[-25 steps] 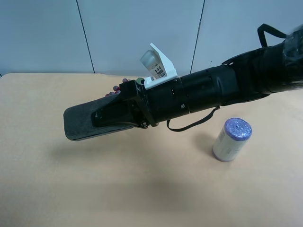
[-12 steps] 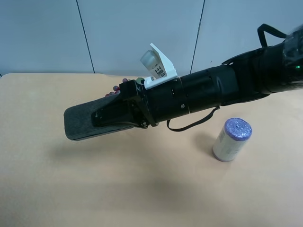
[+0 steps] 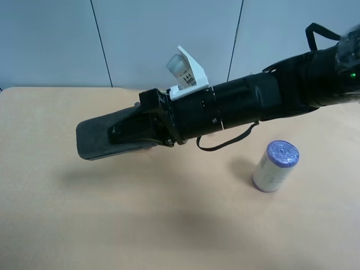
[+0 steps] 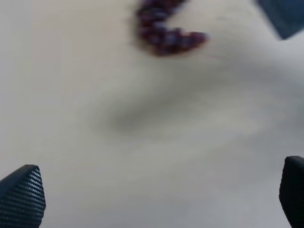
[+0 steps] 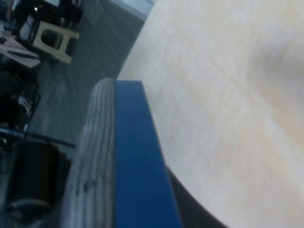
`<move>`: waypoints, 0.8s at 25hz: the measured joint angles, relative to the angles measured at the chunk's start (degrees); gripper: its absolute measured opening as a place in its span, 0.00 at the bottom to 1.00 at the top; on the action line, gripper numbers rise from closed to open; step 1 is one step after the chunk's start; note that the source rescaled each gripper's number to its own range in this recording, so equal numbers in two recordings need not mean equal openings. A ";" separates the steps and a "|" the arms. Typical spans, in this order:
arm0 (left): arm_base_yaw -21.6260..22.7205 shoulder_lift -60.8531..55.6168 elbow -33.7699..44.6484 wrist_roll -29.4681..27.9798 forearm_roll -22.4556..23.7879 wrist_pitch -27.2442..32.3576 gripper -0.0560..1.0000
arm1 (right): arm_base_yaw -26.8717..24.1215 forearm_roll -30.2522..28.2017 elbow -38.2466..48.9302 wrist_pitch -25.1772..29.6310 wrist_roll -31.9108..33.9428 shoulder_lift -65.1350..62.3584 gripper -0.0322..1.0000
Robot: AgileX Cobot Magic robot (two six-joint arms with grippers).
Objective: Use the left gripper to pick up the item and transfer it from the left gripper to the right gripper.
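White can (image 3: 274, 166) standing nearest on the table (image 3: 169, 230). Further back, right gripper (image 3: 121, 135) clamped on the item (image 3: 90, 140), held clear of tabletop, less than half of it sticking out past jaw tips. Left gripper (image 4: 156, 199) spread wide, empty, grapes (image 4: 166, 31) beyond.

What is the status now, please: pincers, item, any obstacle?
Left pincer open, empty, above table. Right pincer shut on item, held off the table. Can and grapes on table, apart from both.

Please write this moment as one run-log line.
stage: transfer done | right gripper: shut on item, above table | left gripper: open, empty | can: upright
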 joint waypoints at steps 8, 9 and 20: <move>16.57 0.00 0.00 0.00 0.00 0.00 1.00 | -1.98 -14.94 -11.69 -0.59 15.72 0.05 0.03; 17.56 0.00 0.00 0.00 0.00 0.00 1.00 | -2.81 -17.70 -13.24 -0.59 18.67 0.05 0.03; 19.25 0.00 0.10 0.00 0.00 -0.01 1.00 | -18.91 -41.71 -22.76 0.99 42.29 0.16 0.03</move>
